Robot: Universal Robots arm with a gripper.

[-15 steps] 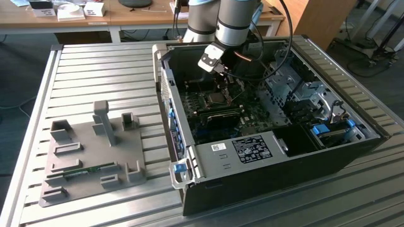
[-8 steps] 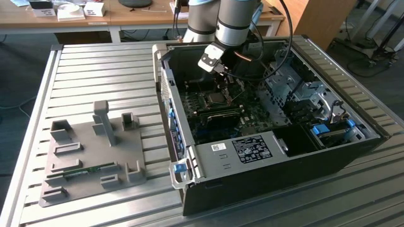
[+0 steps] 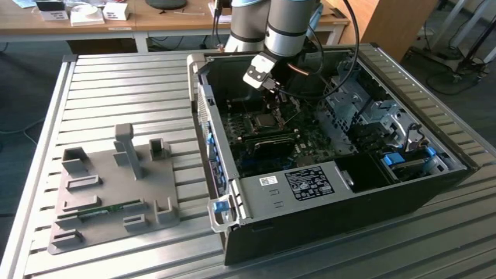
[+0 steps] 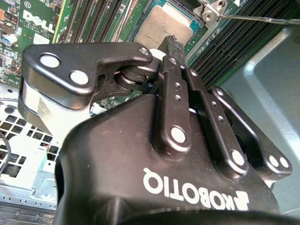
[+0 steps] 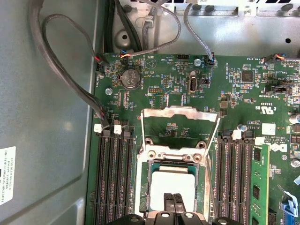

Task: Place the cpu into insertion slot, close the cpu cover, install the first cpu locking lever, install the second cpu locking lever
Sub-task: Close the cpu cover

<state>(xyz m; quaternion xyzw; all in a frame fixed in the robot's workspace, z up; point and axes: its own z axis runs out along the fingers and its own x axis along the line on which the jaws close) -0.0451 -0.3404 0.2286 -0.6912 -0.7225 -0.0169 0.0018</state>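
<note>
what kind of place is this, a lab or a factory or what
Probably a robotics lab or test workshop: an opened desktop computer case sits on a slatted metal table under a robot arm, with a grey fixture plate beside it and a wooden desk behind.

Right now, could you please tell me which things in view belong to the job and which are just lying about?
Job in hand: cpu, lying in the insertion slot; cpu cover, hinged open; gripper, shut over the cpu.
Lying about: memory slots; coin battery; cables; grey fixture plate on the table.
</note>
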